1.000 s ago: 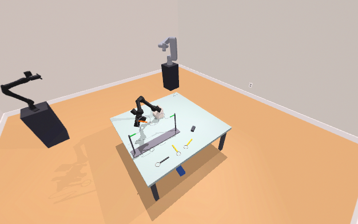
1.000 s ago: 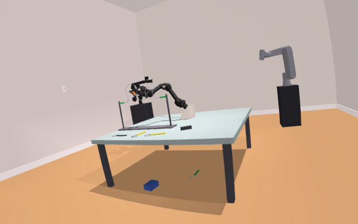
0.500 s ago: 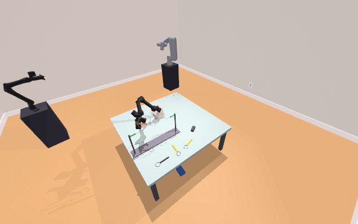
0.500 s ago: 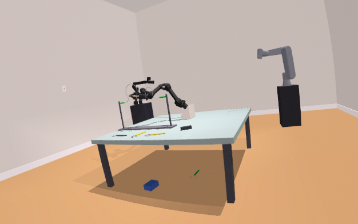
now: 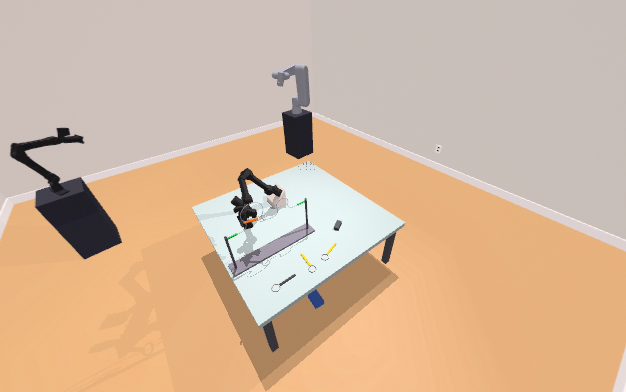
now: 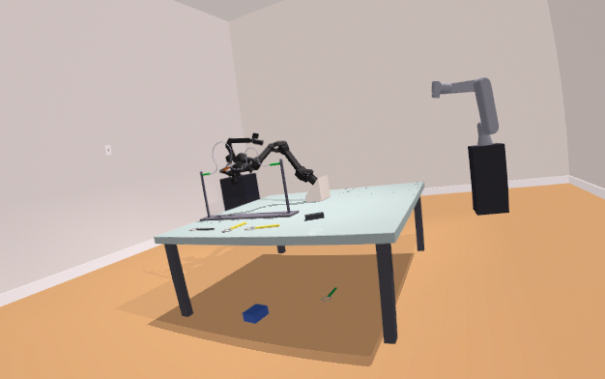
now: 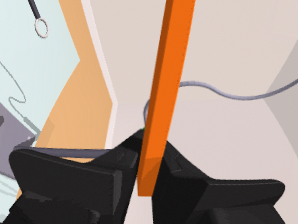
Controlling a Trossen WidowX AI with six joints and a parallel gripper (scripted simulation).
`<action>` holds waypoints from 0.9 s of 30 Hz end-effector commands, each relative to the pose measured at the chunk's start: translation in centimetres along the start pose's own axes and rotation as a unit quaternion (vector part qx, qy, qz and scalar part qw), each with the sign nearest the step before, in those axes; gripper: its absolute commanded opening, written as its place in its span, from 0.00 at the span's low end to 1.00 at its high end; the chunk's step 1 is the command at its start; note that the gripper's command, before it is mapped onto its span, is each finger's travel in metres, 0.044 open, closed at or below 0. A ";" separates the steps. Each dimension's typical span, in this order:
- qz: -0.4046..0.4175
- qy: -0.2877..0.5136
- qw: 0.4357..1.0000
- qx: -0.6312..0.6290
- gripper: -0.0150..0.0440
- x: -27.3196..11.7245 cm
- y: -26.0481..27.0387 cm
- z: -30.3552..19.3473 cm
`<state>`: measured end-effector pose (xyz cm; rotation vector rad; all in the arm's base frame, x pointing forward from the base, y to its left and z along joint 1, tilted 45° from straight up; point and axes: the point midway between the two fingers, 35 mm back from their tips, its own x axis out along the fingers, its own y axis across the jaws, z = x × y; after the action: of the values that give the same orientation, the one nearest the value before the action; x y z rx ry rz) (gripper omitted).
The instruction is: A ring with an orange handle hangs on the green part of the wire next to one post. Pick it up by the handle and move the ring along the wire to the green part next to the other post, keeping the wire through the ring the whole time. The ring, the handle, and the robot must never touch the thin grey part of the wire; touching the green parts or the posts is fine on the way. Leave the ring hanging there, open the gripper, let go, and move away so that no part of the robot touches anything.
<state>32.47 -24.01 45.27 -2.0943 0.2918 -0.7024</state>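
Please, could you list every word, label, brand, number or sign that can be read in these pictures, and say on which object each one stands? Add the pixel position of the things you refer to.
There are none that can be read.
The orange handle (image 5: 251,220) (image 7: 170,90) shows no lettering in the wrist view.
The black block (image 5: 338,225) (image 6: 314,216) and the blue box (image 5: 316,299) (image 6: 255,313) are too small to tell whether they carry any print.

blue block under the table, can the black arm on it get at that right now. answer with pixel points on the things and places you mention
Probably not: the blue block (image 5: 316,299) (image 6: 255,313) lies on the floor, below the tabletop, and the gripper (image 5: 245,222) (image 6: 223,170) (image 7: 148,135) is shut on the orange handle (image 5: 251,220) (image 6: 226,169) (image 7: 170,75).
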 end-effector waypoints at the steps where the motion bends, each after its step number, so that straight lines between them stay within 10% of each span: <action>1: 0.025 0.007 0.999 0.042 0.00 -0.2 1.5 0.1; 27: 0.180 0.043 0.931 0.314 0.00 -3.3 10.1 3.6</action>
<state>32.39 -26.12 35.35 -1.4253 0.4108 -0.5784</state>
